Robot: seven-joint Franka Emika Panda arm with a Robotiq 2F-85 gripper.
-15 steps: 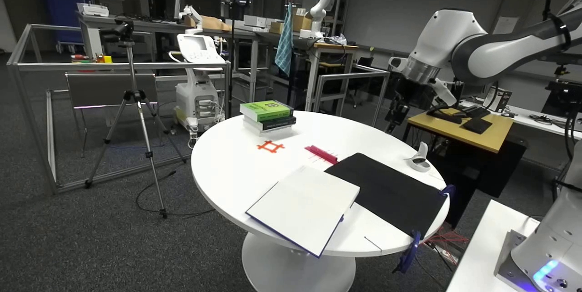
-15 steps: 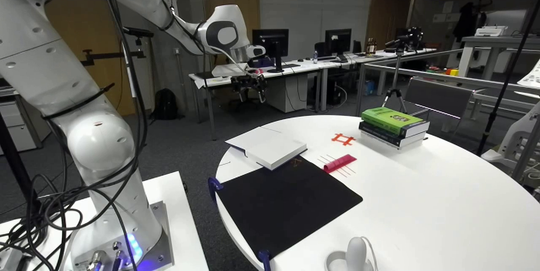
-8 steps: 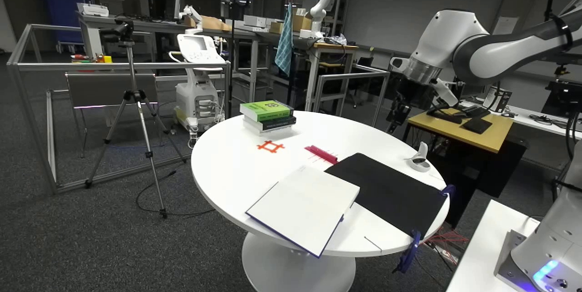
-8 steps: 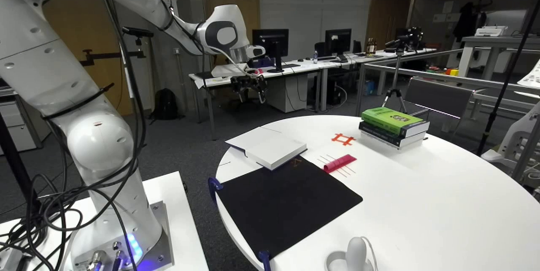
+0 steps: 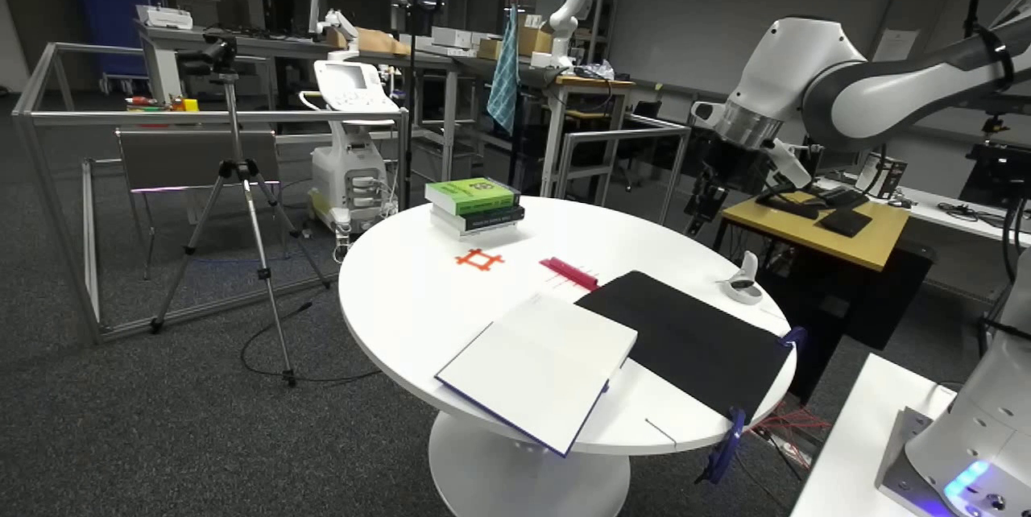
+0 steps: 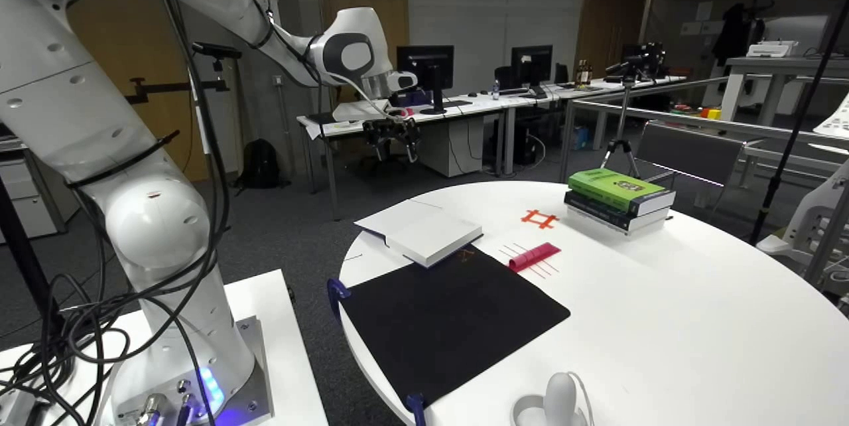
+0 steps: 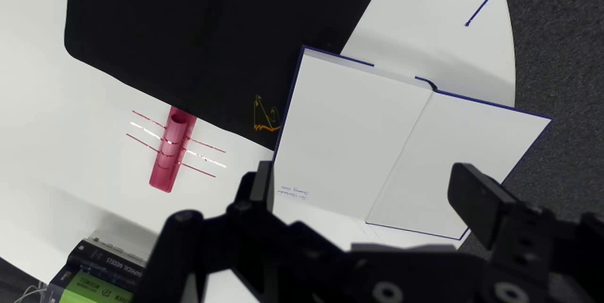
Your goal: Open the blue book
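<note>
1. Seems finished, to judge by the wrist view: can see the book (image 7: 401,142) spread wide, white insides up, blue only at the borders.
2. Lies partly over a corner of the mat (image 6: 457,326), partly on the surface (image 5: 419,299), with an outer corner jutting past the edge.
3. Looks fully folded out in an exterior view, with the thick page block (image 6: 434,237) by the mat and the thin half (image 7: 472,147) lying outward.
4. Cannot tell, for so much white, whether to count any leaf as turned along with the thin half.
5. On the fingers (image 7: 474,194): stand wide apart, hold nothing, hang well clear of the book and surface.
6. Probably need no more push or lift; at most, have to draw away without catching that overhanging corner.
</note>
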